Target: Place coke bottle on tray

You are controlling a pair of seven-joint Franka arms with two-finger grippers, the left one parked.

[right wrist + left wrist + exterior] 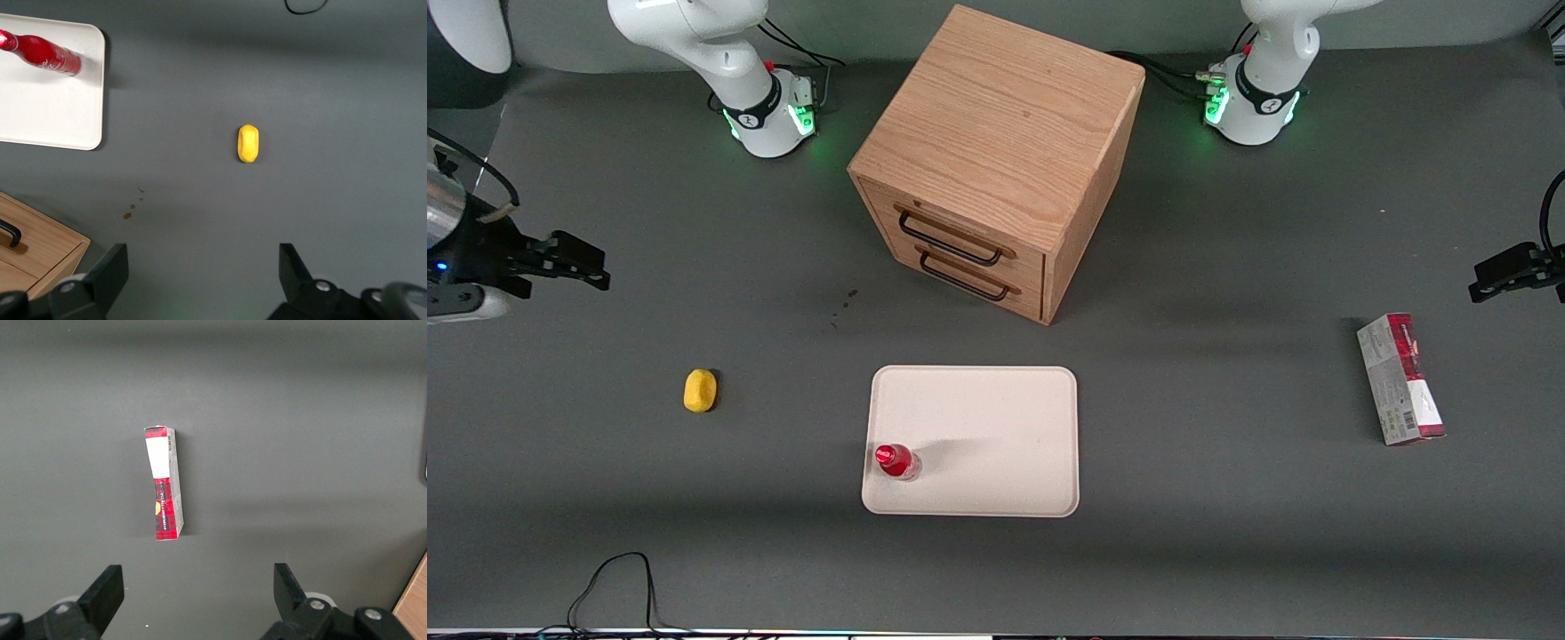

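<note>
The small red coke bottle (pixel 895 461) stands upright on the pale cream tray (pixel 996 427), in the tray's corner nearest the front camera on the working arm's side. The right wrist view also takes in the coke bottle (pixel 47 55) on the tray (pixel 47 113). My gripper (pixel 596 271) hangs high over the working arm's end of the table, well away from the tray. Its fingers stand wide open with nothing between them, as the right wrist view of the gripper (pixel 202 267) shows over bare grey table.
A yellow oval lump (pixel 701 390) lies on the table between the gripper and the tray. A wooden drawer cabinet (pixel 996 151) stands farther from the front camera than the tray. A red-and-grey carton (pixel 1400 378) lies toward the parked arm's end. A black cable (pixel 618 587) loops at the near edge.
</note>
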